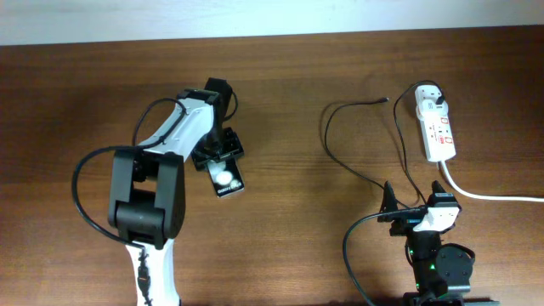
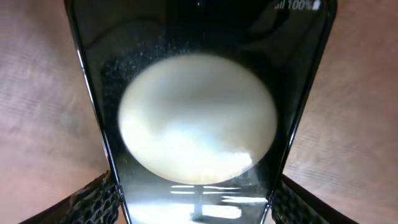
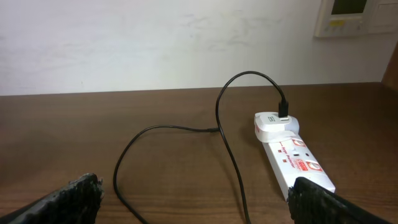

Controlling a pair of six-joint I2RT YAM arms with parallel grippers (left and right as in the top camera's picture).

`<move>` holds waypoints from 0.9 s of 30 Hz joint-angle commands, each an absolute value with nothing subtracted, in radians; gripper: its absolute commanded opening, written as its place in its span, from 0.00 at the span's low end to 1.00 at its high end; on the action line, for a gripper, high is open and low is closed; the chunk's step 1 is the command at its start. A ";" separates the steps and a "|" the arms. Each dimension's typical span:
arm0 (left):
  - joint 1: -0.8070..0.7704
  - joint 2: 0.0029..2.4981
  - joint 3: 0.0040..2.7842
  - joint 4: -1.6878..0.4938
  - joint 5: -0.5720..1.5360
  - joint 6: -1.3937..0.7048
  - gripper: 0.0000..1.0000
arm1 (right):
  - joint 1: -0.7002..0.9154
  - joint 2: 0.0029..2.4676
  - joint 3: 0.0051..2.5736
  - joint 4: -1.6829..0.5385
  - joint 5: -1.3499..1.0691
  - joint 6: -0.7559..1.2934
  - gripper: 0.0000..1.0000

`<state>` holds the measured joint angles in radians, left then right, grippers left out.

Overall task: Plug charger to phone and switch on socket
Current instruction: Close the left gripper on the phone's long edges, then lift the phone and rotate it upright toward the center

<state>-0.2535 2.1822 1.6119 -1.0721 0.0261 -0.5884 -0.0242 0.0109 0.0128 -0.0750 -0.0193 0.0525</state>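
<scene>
Left wrist view: the left gripper straddles the phone. Its fingers are closed in against the two long edges, so it seems to have the phone pinched across its width. I judge the hold is meant to pick the phone up off the table. The phone lies face up, and one round white spot fills most of the view. Overhead, it sits well apart from the socket, on the left arm's side.

The right gripper is spread wide with nothing between its fingers. It sits near the socket's cord end and looks along the socket. That pose would suit fetching the cable next.

The charger's adapter is seated in the socket's far end, which leaves the phone end and the switch to do. Its cable rises from the adapter and loops over the table beside the socket. The tip lies free, near the adapter end of the socket and well apart from the phone.

Counted: two arms, two grippers, one phone, one socket, one charger and one thick white cord. The switch positions are too small to tell.
</scene>
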 commanded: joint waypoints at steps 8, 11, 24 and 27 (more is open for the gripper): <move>-0.259 1.586 1.673 -1.242 -0.088 -0.590 0.64 | -0.020 0.004 0.006 -0.079 -0.015 0.056 0.99; -0.259 1.443 1.673 -1.305 -0.140 -0.591 0.64 | -0.020 0.004 0.006 -0.079 -0.015 0.056 0.99; -0.259 1.002 1.671 -1.552 -0.185 -0.684 0.59 | -0.020 0.004 0.006 -0.079 -0.015 0.056 0.99; -0.259 0.953 1.671 -1.592 -0.184 -0.726 0.59 | -0.020 0.004 0.006 -0.079 -0.015 0.056 0.99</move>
<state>-0.2588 0.9878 1.6600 -1.5856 -0.1661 -0.6762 -0.0242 0.0120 0.0128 -0.0750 -0.0196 0.0528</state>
